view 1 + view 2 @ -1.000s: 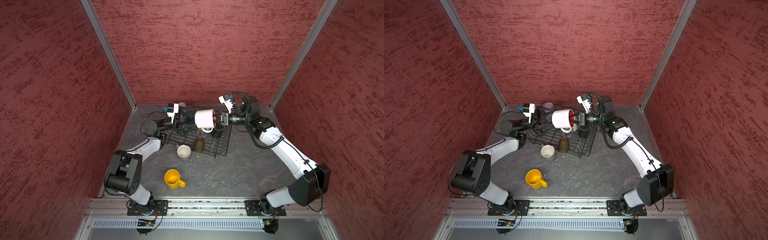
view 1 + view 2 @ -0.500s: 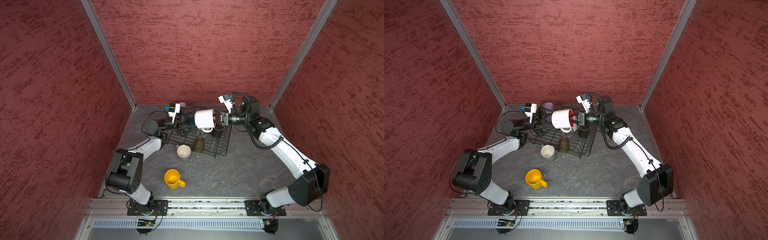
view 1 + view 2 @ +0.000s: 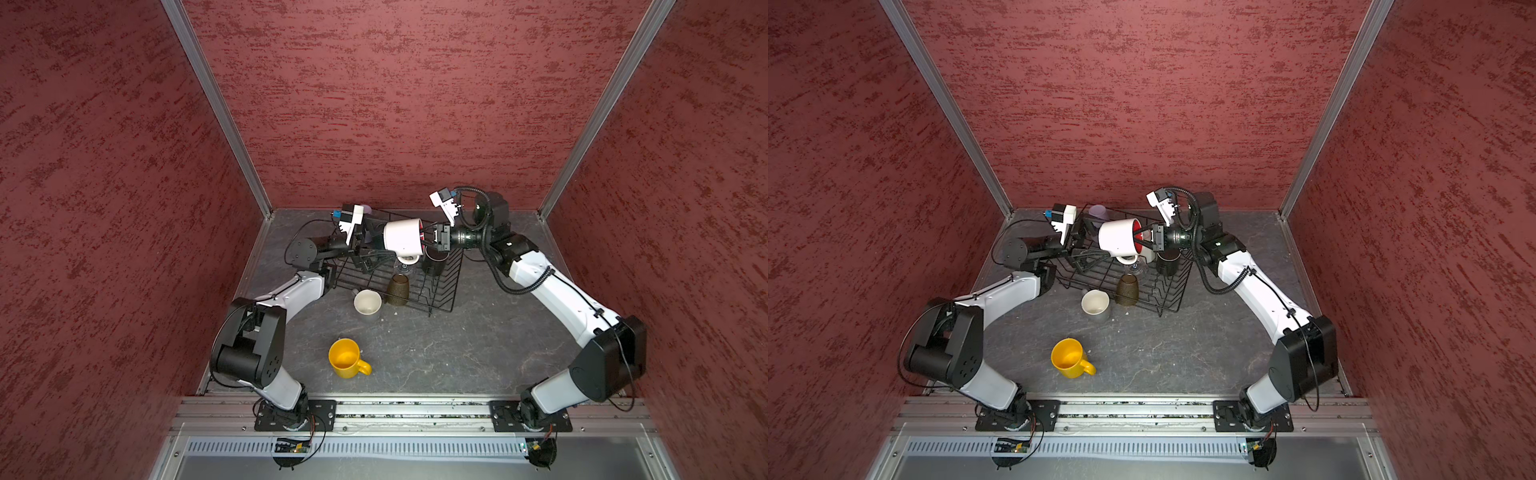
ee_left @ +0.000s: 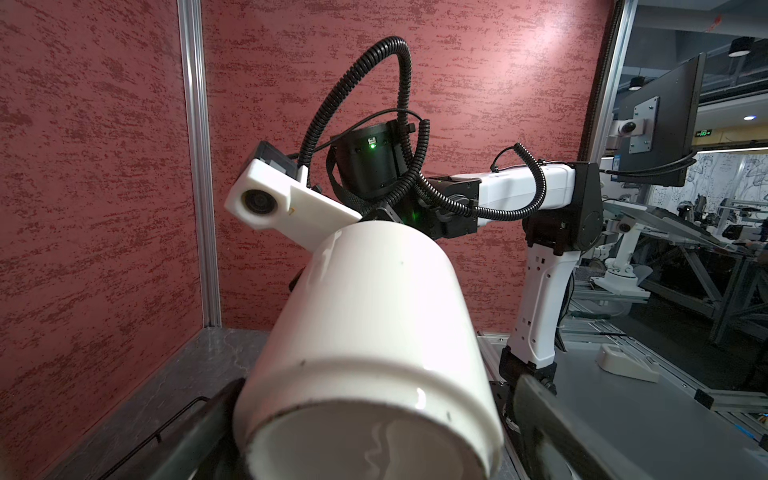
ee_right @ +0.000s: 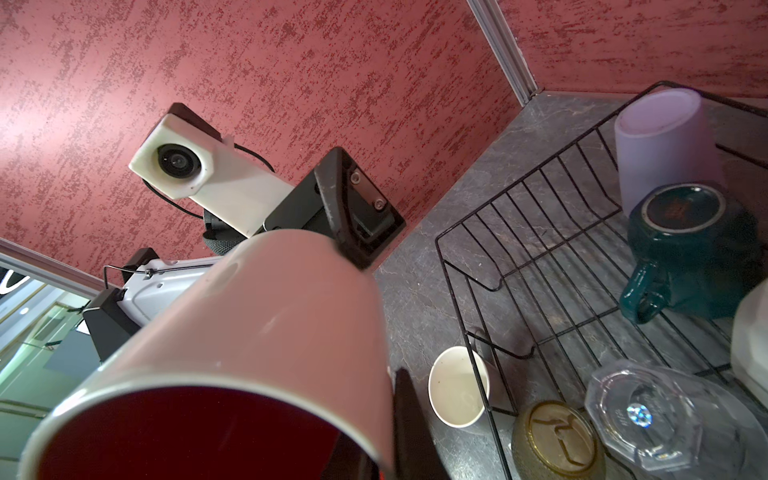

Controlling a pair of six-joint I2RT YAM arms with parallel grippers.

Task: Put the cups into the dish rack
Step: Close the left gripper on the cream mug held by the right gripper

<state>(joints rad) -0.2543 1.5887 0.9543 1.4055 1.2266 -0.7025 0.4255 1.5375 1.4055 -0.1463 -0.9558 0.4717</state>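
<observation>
Right hand [image 3: 1145, 241] pinches white mug [image 3: 1116, 243] rim.

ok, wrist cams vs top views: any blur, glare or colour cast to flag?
Left wrist view: white mug fills the foreground, its base soft, glints on the glaze, bright patch on the wall. Right wrist view: the mug's near rim is blurred and its white side reads pink; clear glass shows a sharp glint. Both top views: sharp, evenly lit.

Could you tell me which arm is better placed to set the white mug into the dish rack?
Right. The right end effector is shut on the rim of the white mug, held sideways above the dish rack. The left end effector is open around the mug's base, not gripping.
</observation>
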